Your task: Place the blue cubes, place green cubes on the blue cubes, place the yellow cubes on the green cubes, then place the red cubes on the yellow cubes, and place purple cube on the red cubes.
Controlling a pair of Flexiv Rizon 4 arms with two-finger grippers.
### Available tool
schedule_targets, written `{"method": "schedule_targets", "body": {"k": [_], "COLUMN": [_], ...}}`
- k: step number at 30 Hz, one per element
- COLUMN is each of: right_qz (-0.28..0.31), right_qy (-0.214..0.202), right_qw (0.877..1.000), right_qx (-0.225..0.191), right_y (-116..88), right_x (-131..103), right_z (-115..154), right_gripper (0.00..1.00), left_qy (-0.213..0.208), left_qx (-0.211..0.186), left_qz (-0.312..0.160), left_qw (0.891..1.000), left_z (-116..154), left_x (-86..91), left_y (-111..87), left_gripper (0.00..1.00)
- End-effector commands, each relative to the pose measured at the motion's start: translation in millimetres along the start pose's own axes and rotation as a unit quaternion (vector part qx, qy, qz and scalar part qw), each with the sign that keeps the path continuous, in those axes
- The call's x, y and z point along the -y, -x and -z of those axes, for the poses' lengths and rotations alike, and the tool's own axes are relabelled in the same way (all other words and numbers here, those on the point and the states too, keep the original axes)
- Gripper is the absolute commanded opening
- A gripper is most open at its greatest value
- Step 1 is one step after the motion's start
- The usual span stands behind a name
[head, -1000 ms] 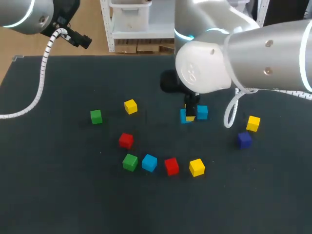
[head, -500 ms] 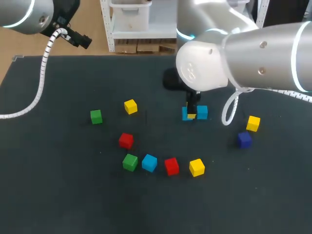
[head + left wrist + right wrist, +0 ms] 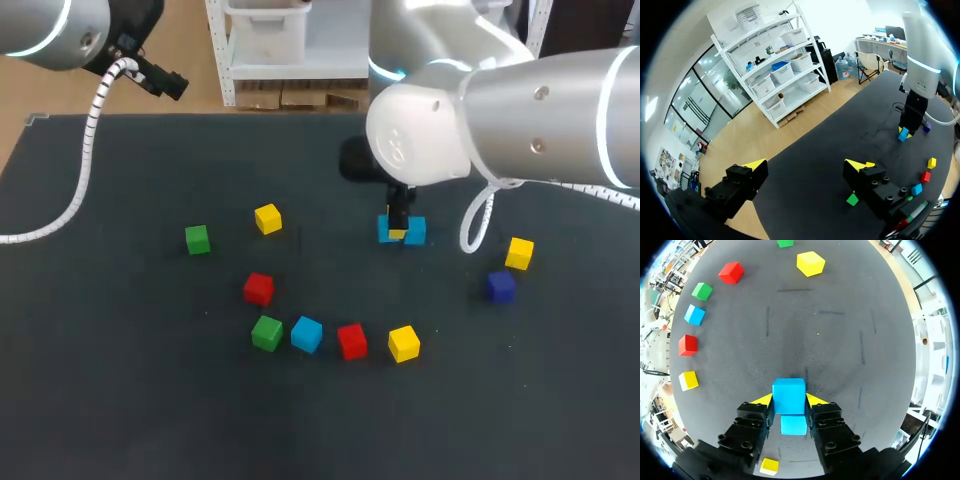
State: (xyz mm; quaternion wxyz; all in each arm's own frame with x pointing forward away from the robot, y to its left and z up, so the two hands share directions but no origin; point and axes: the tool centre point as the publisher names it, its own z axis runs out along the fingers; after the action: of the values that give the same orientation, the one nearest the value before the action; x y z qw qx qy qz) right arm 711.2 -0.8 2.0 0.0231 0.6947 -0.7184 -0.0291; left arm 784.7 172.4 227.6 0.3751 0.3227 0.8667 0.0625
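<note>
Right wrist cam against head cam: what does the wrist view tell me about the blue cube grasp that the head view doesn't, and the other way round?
Only the right wrist view shows the right gripper with both yellow tips pressed against the held blue cube. A second blue cube sits close behind it, between the fingers' black bodies. Only the head view shows the purple cube and the left arm; there the right arm partly hides the grasp. Both show the row running from a green cube to a yellow cube.
</note>
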Motion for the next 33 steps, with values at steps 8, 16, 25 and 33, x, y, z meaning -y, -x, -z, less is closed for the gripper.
{"method": "schedule_targets", "body": {"k": [8, 16, 25, 33], "right_qz": [-0.002, 0.001, -0.002, -0.003], "right_qy": [0.000, -0.006, -0.012, -0.015], "right_qw": [1.000, 1.000, 1.000, 1.000], "right_qx": [0.006, 0.006, 0.002, -0.003], "right_y": [1.0, 2.7, 2.0, 1.4], "right_x": [4.3, 9.1, 14.3, 11.2], "right_z": [-7.5, -9.3, -7.7, -3.9], "right_gripper": [0.00, 0.00, 0.00, 0.00], "left_qy": [-0.002, -0.002, -0.002, -0.002], "left_qx": [0.001, 0.001, 0.001, 0.001], "left_qz": [-0.001, -0.001, -0.001, -0.001], "left_qw": [1.000, 1.000, 1.000, 1.000], "left_z": [0.3, 0.3, 0.3, 0.3], "left_x": [-1.0, -1.0, -1.0, -1.0], "left_y": [-0.7, -0.7, -0.7, -0.7], "left_gripper": [1.00, 1.00, 1.00, 1.00]}}
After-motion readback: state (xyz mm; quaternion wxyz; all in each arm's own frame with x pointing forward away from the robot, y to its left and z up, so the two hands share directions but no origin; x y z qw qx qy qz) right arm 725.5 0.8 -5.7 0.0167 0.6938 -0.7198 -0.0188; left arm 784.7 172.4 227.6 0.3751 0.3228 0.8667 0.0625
